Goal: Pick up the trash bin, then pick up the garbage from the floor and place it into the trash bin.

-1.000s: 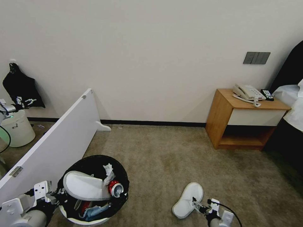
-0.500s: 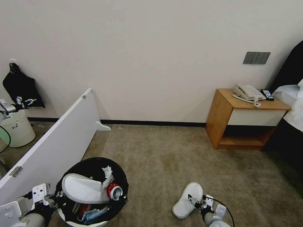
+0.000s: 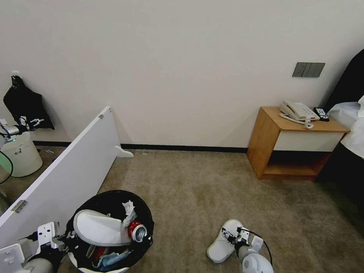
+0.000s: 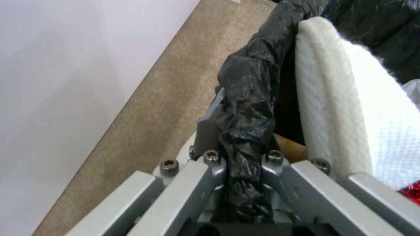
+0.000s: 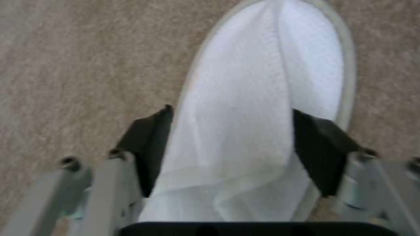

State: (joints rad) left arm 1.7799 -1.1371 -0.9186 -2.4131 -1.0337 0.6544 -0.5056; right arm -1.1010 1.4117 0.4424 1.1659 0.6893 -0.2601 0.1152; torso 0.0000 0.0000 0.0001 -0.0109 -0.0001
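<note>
Slipper number two (image 3: 223,242), white and open-backed, lies on the beige carpet (image 3: 189,189) at the robot's lower right, well apart from the trash bin (image 3: 110,231) at its lower left. The right gripper (image 3: 232,237) sits over the slipper's upper; the head view shows its place but not how its jaws stand. The right wrist view settles that: the two black pads (image 5: 146,144) are partly open, one on each side of the slipper's fabric upper (image 5: 258,124), and the tool is closing around it.

The left gripper (image 3: 62,239) is at the bin's left rim. From the head view the grasp is hard to read; the left wrist view shows the metal fingers (image 4: 205,170) clenched on the bunched black liner bag (image 4: 247,108) folded over the rim.

Inside the bin, the head view shows the first white slipper (image 3: 100,227) lying across the top, a white tissue (image 3: 129,208), a crushed red can (image 3: 136,231) and a light-blue mask (image 3: 112,259). A white board (image 3: 64,178) leans just beside the bin.
</note>
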